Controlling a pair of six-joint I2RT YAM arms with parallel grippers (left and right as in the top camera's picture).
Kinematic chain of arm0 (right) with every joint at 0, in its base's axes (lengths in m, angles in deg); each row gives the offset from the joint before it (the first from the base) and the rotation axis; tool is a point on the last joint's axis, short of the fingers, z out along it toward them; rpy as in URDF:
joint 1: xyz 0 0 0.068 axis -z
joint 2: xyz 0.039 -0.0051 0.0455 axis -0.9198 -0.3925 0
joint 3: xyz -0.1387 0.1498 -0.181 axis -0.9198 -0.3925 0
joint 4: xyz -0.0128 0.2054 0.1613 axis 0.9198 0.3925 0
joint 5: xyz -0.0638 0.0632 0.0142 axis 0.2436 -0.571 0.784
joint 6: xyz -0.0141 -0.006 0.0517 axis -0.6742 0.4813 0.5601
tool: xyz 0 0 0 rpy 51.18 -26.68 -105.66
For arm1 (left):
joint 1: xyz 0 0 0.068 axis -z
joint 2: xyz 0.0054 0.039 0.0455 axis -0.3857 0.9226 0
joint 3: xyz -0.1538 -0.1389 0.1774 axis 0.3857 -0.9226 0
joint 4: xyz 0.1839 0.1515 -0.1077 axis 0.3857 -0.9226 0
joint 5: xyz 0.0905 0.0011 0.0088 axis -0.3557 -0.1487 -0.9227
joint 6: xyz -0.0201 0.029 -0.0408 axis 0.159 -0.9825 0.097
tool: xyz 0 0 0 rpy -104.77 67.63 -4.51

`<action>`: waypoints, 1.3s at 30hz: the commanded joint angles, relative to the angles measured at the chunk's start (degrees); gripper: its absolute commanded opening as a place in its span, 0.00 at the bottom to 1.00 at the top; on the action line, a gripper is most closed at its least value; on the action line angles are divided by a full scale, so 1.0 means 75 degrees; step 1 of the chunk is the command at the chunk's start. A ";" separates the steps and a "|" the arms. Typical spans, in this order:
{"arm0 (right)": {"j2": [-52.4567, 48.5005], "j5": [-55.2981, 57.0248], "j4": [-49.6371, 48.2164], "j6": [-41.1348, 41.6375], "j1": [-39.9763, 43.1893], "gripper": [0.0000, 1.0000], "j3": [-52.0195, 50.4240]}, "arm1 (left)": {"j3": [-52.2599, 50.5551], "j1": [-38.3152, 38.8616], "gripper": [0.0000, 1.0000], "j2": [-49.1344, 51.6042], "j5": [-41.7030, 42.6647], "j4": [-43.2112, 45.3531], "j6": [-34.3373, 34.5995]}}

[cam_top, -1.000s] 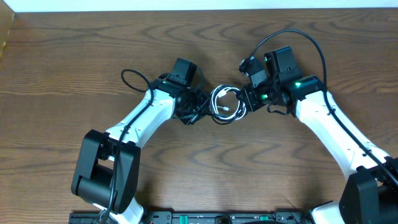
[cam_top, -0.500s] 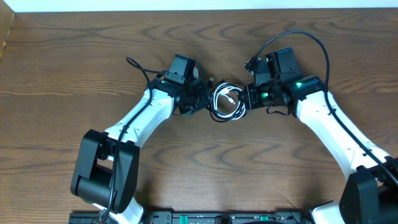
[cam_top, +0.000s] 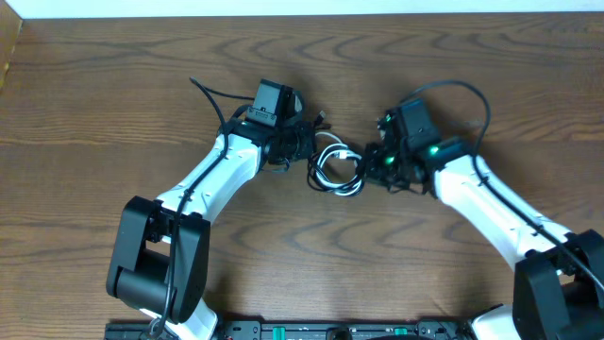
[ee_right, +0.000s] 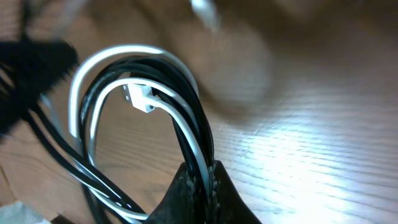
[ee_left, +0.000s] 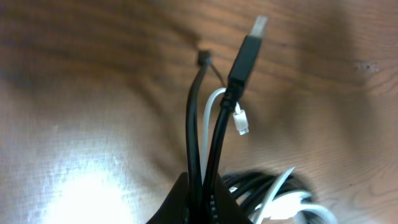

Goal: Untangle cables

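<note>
Overhead, middle of frame: black cable (cam_top: pixel 319 178) and white cable (cam_top: pixel 332 151) looped together above table (cam_top: pixel 94 94), black one pinched tight by left gripper (cam_top: pixel 302 148), both pinched tight by right gripper (cam_top: pixel 371 166).

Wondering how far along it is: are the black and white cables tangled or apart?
Tangled: the white cable and black cable loop together in one coil.

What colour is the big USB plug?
The USB plug is black with a silvery metal tip, clearest in the left wrist view.
</note>
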 commanded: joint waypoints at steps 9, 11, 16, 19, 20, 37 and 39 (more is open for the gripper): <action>0.0221 -0.0460 -0.0169 -0.1212 -0.0766 0.19 -0.0402 | -0.0015 -0.0061 0.07 0.0000 -0.0131 0.0306 -0.0501; 0.0425 -0.0708 -0.0119 -0.1918 -0.0711 0.24 -0.0315 | -0.0015 -0.0061 0.08 -0.0003 -0.0026 0.0414 -0.0670; 0.1099 -0.0545 -0.0172 -0.2465 -0.0280 0.37 -0.0233 | -0.0015 -0.0061 0.08 -0.0070 0.0673 0.0458 -0.1970; 0.1215 -0.0717 -0.0274 -0.2512 0.0125 0.36 -0.0233 | -0.0015 -0.0061 0.07 -0.0117 0.0734 0.0449 -0.2151; 0.1212 -0.0927 -0.0291 -0.2681 0.0259 0.36 -0.0233 | -0.0015 -0.0058 0.07 -0.0128 0.0737 0.0452 -0.2145; 0.1102 -0.0659 -0.0478 -0.4610 0.0828 0.51 -0.0242 | -0.0009 -0.0052 0.07 -0.0149 0.0970 0.0726 0.0571; 0.1072 -0.0752 -0.0504 -0.4494 0.0921 0.51 -0.0242 | -0.0009 -0.0052 0.08 -0.0149 0.0968 0.0726 0.0035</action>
